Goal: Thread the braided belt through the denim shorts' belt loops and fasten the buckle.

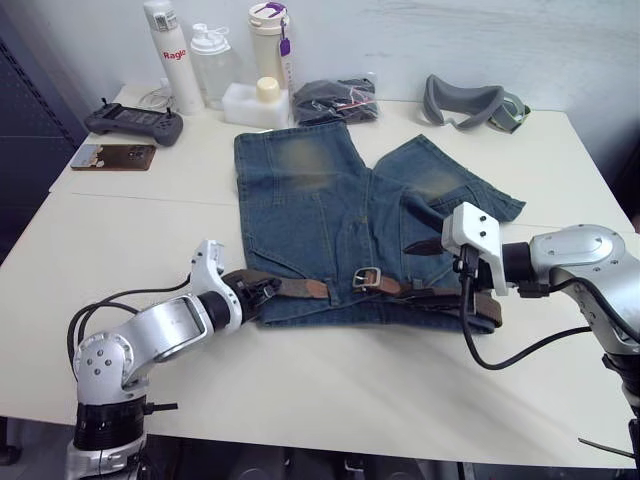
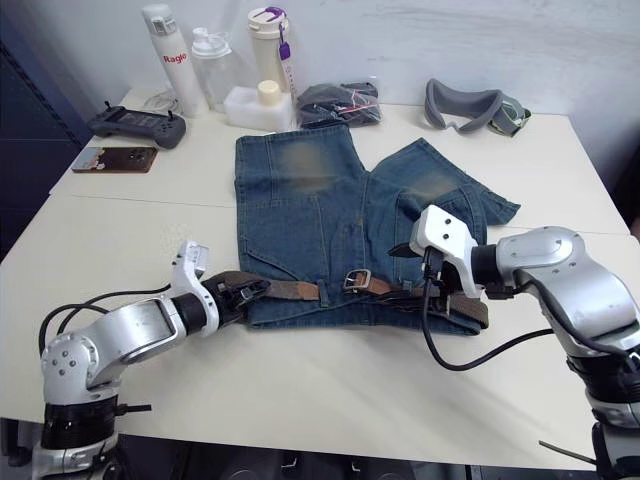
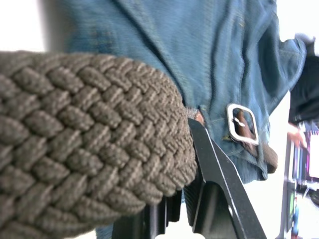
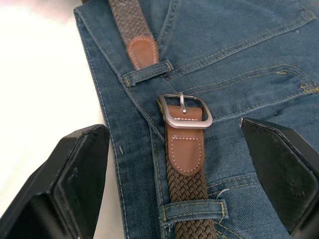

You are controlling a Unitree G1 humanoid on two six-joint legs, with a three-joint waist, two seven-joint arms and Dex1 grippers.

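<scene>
We see the woven brown belt [image 4: 187, 191] lying lengthwise along the faded shorts [image 1: 300, 200] waistband, square silver buckle [image 4: 185, 110] unfastened. Left gripper [image 1: 262, 287] pinches the belt; right gripper [image 4: 184, 169] gapes wide, empty.

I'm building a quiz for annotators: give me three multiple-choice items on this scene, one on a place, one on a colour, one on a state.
1. Where do the denim shorts lie?
A. on the table
B. on the floor
C. on a chair

2. What colour is the tab behind the buckle?
A. green
B. tan brown
C. white

3. The buckle is:
A. fastened
B. unfastened
C. missing

Answers:
1 A, they are spread flat on the table.
2 B, stitched tan leather joins the buckle to the braided belt.
3 B, the belt's tip lies apart from the frame, nothing passing through it.
</scene>
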